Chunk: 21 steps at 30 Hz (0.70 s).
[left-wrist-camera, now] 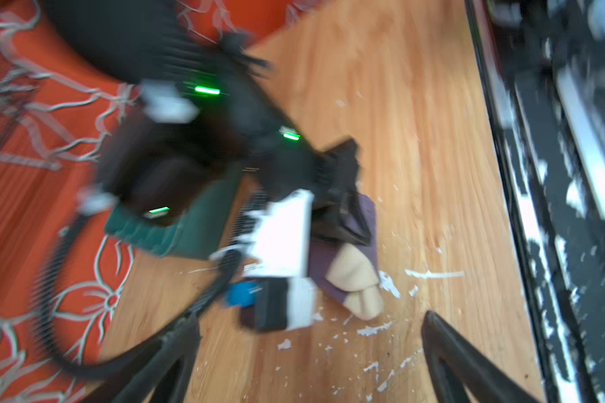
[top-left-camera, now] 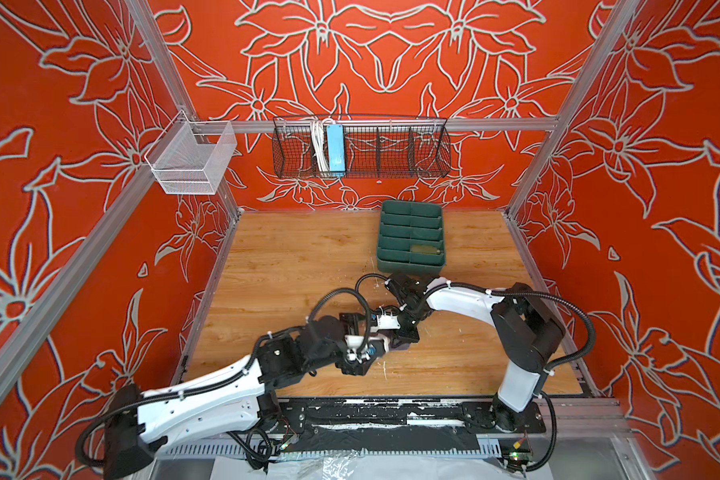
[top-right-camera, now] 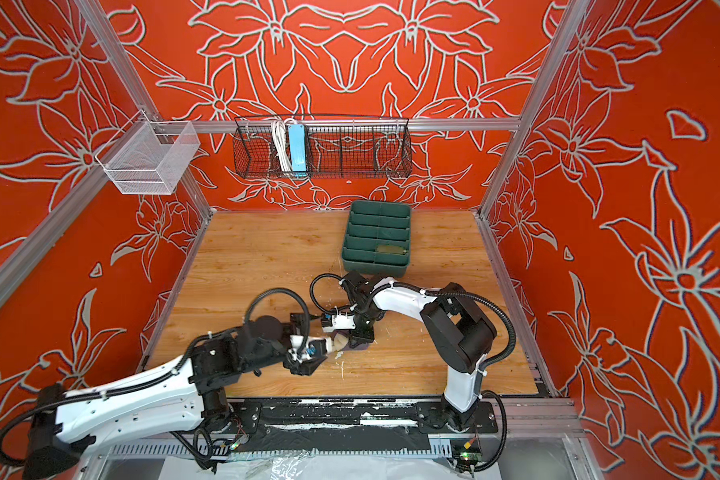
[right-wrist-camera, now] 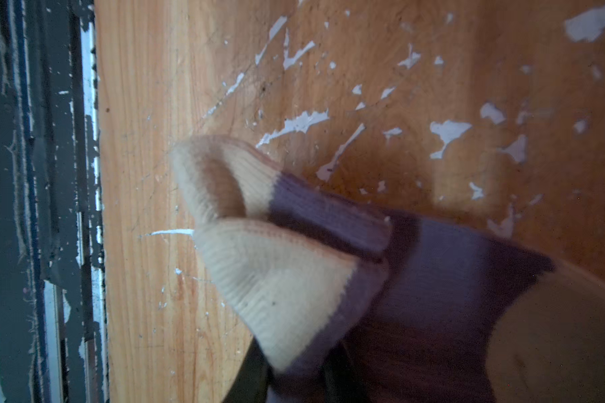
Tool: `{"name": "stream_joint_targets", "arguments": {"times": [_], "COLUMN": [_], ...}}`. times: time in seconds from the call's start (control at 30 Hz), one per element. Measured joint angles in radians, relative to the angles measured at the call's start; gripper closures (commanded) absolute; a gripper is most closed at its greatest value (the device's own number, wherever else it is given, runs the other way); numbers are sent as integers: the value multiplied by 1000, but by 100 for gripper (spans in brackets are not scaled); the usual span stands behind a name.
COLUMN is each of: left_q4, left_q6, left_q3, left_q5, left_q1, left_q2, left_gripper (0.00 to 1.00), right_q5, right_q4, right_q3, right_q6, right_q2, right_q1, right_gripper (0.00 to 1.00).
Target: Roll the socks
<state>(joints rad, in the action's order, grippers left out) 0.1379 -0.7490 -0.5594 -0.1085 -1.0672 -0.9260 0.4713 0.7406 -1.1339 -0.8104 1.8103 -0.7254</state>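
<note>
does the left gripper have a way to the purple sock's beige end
Likely yes: left gripper is open, facing the free beige end of the purple sock; right gripper clamps only the purple part.

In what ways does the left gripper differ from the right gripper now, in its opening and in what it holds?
The left gripper stands wide open and holds nothing; the right gripper is shut on the purple sock. The left gripper's fingers are clear of the sock, while the right gripper pinches its fabric. Both hang low over the wooden table, close together.
</note>
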Motion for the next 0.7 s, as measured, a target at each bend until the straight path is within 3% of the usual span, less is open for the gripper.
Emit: {"name": "stream_joint_targets", "arguments": {"times": [0.17, 0.37, 0.53, 0.7], "left_q4": [-159, -335, -377, -454], "left_q6": [-82, -127, -119, -130], "left_q3": [11, -2, -76, -92], "left_q5": [-173, -324, -446, -515], "left_q1": [-122, -156, -150, -144], "left_q2": [-271, -528, -681, -767], "left_gripper": [11, 16, 31, 58], "right_q5": [14, 47, 66, 69], "right_q4": [2, 26, 43, 58], "right_q3": [-1, -21, -29, -40], "right_q6": [-4, -9, -10, -13], "right_q2": [6, 28, 37, 45], "right_q1": [9, 27, 47, 58], "right_gripper": [81, 81, 81, 81]}}
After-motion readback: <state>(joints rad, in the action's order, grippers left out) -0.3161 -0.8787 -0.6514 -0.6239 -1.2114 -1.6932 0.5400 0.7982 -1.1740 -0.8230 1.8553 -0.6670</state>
